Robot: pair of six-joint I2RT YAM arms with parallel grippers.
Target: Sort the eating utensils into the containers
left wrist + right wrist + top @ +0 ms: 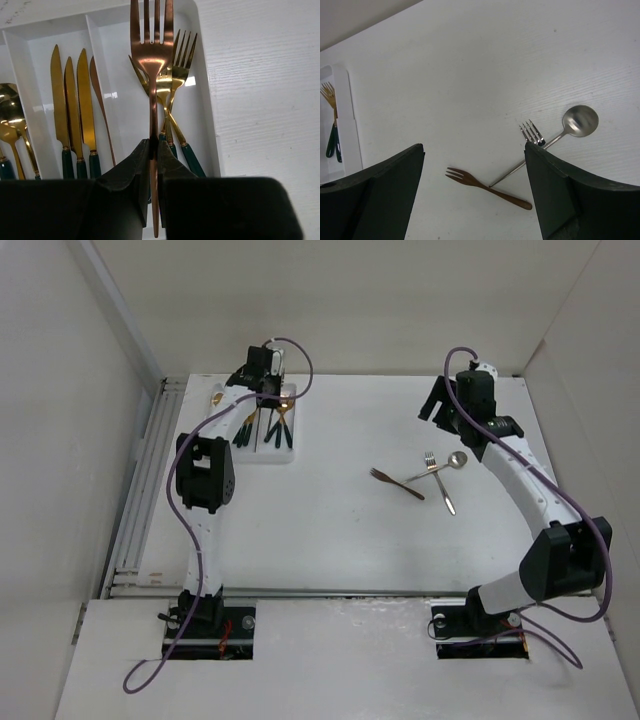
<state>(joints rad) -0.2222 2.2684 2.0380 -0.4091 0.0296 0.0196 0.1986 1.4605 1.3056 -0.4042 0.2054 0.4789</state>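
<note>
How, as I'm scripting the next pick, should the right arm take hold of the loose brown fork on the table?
Grip the loose brown fork on the outer half of its handle, coming straight down with the jaws across its narrow width. It lies flat, and the silver spoon has its handle tip close to the fork's middle, so the handle end looks clearest.

copper fork [151,65]: polished metal, rosy mirror sheen
gold knives [85,100]: glossy metal blades, dark green handles
tray [201,100]: smooth white plastic, shiny
desk [265,100]: matt white, faintly grained
silver spoon [580,121]: bright polished metal
brown fork [487,187]: dull matt wood
</note>
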